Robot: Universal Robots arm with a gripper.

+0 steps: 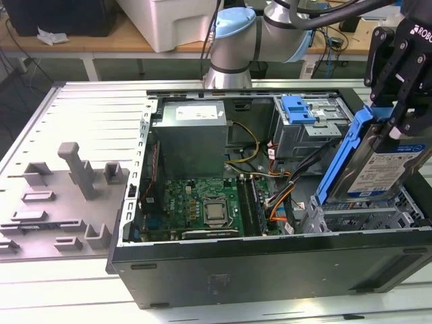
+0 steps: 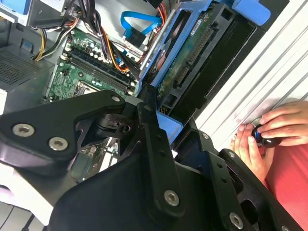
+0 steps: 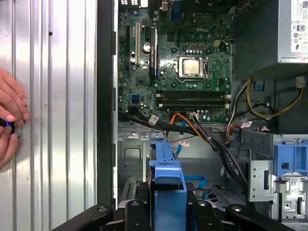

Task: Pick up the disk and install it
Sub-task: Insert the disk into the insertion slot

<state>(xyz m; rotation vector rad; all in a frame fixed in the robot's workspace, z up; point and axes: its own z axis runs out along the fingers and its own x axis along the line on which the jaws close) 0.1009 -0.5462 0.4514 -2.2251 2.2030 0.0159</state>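
Note:
The disk (image 1: 383,167), silver with a white-and-blue label and a blue plastic frame (image 1: 339,158), hangs tilted on edge over the metal drive bay (image 1: 368,217) at the exterior view's right of the open computer case (image 1: 270,270). My black gripper (image 1: 395,111) is shut on the disk's upper end. The disk's circuit-board side (image 2: 188,61) faces the camera in the second wrist view, held between the black fingers (image 2: 153,139). The first wrist view looks along the blue frame's edge (image 3: 167,175) towards the case interior.
Inside the case lie the motherboard (image 1: 202,202), a grey power supply (image 1: 192,131), loose cables (image 1: 283,192) and another blue caddy (image 1: 300,110). A grey fixture plate (image 1: 67,196) sits at the exterior view's left. A person's hands (image 2: 262,134) rest on the ribbed table beside the case.

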